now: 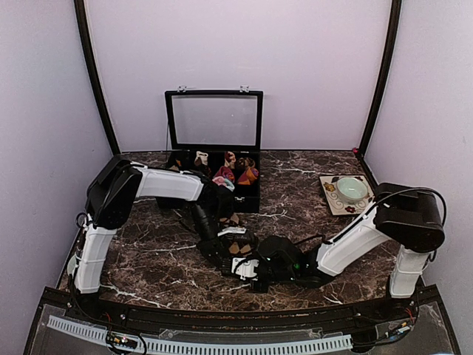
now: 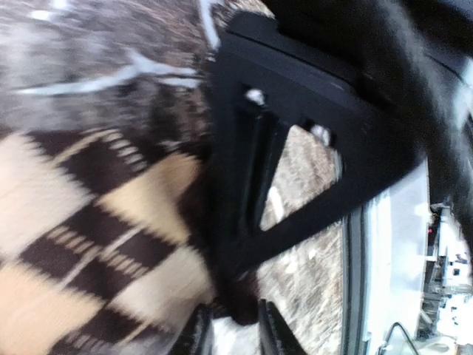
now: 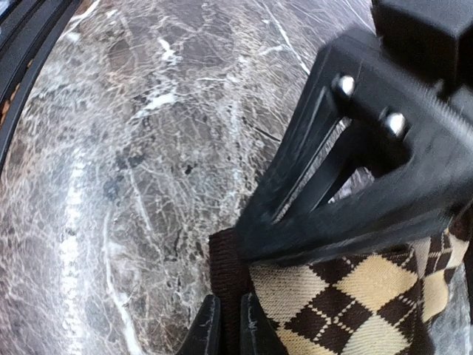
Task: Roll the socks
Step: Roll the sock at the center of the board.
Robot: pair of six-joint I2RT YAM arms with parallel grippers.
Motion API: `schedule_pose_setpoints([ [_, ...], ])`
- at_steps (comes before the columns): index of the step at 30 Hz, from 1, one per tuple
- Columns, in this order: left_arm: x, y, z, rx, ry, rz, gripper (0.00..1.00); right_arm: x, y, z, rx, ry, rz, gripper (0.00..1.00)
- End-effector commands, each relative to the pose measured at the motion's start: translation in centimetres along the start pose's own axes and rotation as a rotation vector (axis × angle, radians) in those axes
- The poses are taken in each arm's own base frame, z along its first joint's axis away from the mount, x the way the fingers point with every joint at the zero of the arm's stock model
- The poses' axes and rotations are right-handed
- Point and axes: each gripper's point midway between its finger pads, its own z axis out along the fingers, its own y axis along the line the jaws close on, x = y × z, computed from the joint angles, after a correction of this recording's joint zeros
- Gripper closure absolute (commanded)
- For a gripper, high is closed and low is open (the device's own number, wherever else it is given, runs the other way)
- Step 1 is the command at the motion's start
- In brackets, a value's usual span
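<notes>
The brown-and-beige diamond sock [image 3: 332, 310] lies flat on the marble surface [image 1: 148, 259], near its front middle, where the two arms meet. The right end effector [image 3: 229, 331] is clenched on the sock's dark brown cuff edge, which sits between its nearly closed fingertips. The left end effector [image 2: 235, 334] is low at the sock too, one tip just beside the fabric. That view is blurred, so I cannot tell whether it grips anything. Behind, an open box [image 1: 251, 200] holds sock rolls.
</notes>
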Motion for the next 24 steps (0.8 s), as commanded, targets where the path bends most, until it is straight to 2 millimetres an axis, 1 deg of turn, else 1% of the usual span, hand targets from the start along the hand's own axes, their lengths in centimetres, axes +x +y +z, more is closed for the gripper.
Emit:
schedule_pose_setpoints([
  [1,-1.1,-0.3,-3.7,-0.111,-0.076,0.029,0.73,9.8,3.3,-0.4,-0.093,0.322,0.140,0.93],
  [4,-1.5,-1.1,-5.2,-0.162,-0.098,0.052,0.72,9.9,3.8,-0.5,-0.120,0.322,0.221,0.99],
  [5,-1.2,-1.0,-5.8,-0.199,-0.094,0.055,0.72,9.8,3.9,-0.5,-0.124,0.323,0.252,1.00],
  [9,-0.9,-1.6,-8.7,-0.429,-0.137,0.165,0.72,9.6,4.3,-0.7,-0.166,0.318,0.423,1.00],
  [11,-0.5,-1.7,-9.9,-0.562,-0.168,0.225,0.72,9.2,4.6,-0.9,-0.198,0.293,0.514,1.00],
  [12,-0.4,-1.9,-10.8,-0.631,-0.180,0.253,0.72,9.2,4.7,-1.0,-0.211,0.288,0.560,1.00],
  [14,0.1,-2.0,-12.0,-0.732,-0.174,0.292,0.73,9.0,5.0,-1.0,-0.228,0.281,0.653,1.00],
  [15,0.7,-1.6,-12.3,-0.775,-0.153,0.286,0.66,8.8,5.1,-1.0,-0.241,0.267,0.693,1.00],
  [16,1.6,-0.7,-12.3,-0.809,-0.120,0.262,0.53,8.6,5.3,-1.0,-0.259,0.256,0.737,1.00],
  [17,2.5,0.0,-12.0,-0.816,-0.077,0.241,0.46,8.5,5.5,-1.1,-0.279,0.242,0.782,1.00],
  [18,3.2,-0.2,-11.0,-0.759,-0.026,0.254,0.44,8.4,5.7,-1.2,-0.301,0.227,0.828,1.00],
  [19,3.8,-1.0,-10.2,-0.683,0.016,0.272,0.40,8.5,5.7,-1.1,-0.314,0.226,0.879,1.00],
  [20,3.6,-1.8,-9.9,-0.645,0.016,0.296,0.35,8.8,5.7,-1.2,-0.317,0.228,0.922,1.00],
  [22,2.7,-3.0,-9.4,-0.666,0.013,0.419,0.31,9.0,5.8,-1.3,-0.341,0.220,1.007,1.00],
  [24,2.3,-3.9,-7.5,-0.685,0.061,0.554,0.31,9.3,5.8,-1.5,-0.354,0.212,1.068,1.00],
])
